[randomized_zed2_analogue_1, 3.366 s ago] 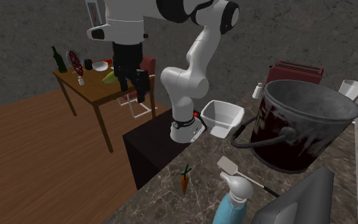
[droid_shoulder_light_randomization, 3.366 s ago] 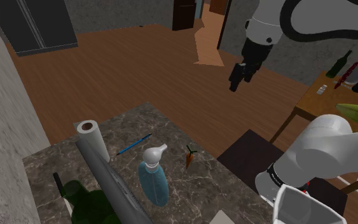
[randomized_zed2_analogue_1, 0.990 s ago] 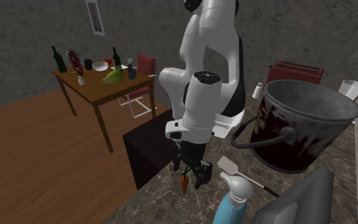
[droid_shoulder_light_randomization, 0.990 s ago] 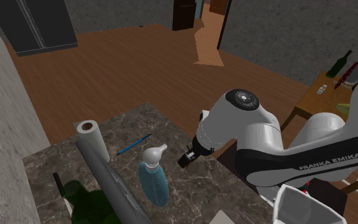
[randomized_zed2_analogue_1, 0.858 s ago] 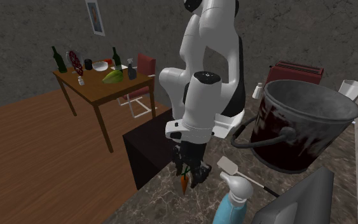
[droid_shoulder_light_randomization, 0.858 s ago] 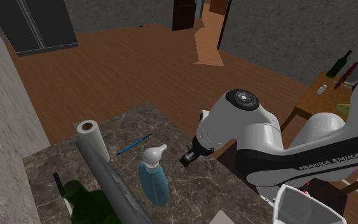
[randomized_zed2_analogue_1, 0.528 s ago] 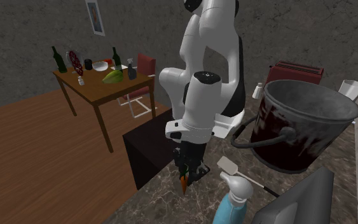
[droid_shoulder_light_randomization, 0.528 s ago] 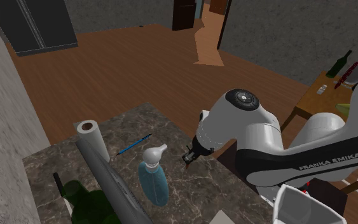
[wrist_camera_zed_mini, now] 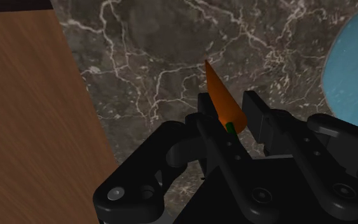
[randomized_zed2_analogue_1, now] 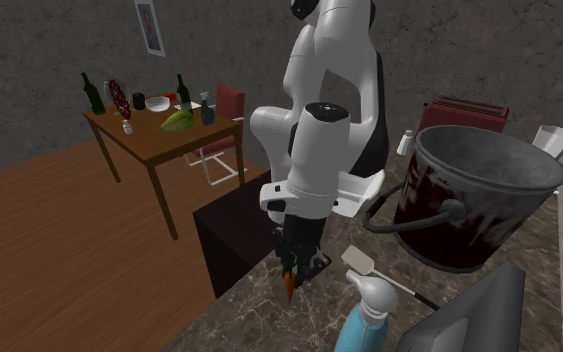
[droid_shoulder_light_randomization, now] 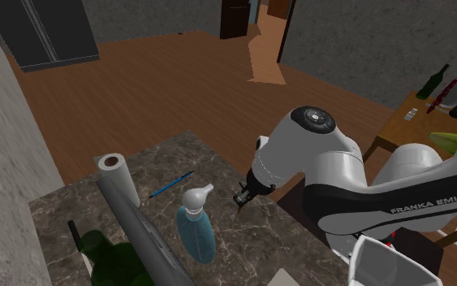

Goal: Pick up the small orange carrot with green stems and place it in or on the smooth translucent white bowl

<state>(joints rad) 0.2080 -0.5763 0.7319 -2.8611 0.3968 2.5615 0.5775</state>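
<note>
Reading the shoulder view from its left: a grey roll (droid_shoulder_light_randomization: 113, 164) sits at the far corner of the marbled surface (droid_shoulder_light_randomization: 247, 244). A blue pen (droid_shoulder_light_randomization: 170, 186) lies to its right, then comes a spray bottle (droid_shoulder_light_randomization: 195, 229) (blue body, white head). Just right of the bottle, the black fingers (droid_shoulder_light_randomization: 241, 198) point down near the surface's edge. The wrist view shows them clenched on the carrot (wrist_camera_zed_mini: 217, 92), gripping its green-stemmed end, orange tip pointing away toward the stone. In the second exterior view the carrot hangs tip-down beneath them; contact between tip and surface cannot be determined. The white bowl (droid_shoulder_light_randomization: 385, 264) sits at the shoulder view's lower right, well apart from the carrot.
</note>
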